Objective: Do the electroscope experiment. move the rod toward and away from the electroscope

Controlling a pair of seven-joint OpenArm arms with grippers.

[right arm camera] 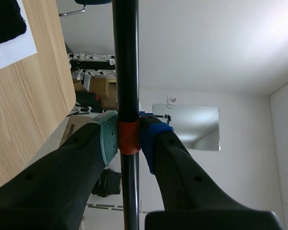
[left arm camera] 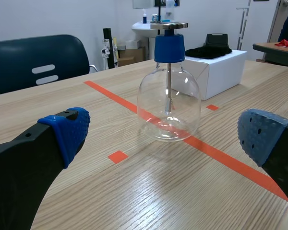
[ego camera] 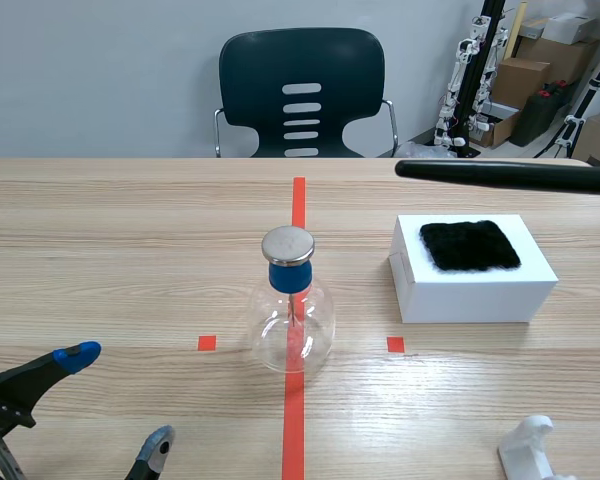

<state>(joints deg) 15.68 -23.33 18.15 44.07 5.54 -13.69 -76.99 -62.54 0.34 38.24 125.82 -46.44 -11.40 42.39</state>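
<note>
The slim, smooth black rod (ego camera: 510,176), with an orange band, is clamped between the right hand's (right arm camera: 129,136) pads and lies level above the wooden desk (ego camera: 120,250). Its tip is well apart from the electroscope (ego camera: 291,305), a clear glass flask with a blue stopper and a flat metal disc, standing on the desk. The left hand (ego camera: 118,400) gapes wide, holding nothing.

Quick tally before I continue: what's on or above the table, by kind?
electroscope: 1
rod, held above the table: 1
white box: 1
black cloth on the box: 1
white plastic part, near edge: 1
Total: 5
</note>
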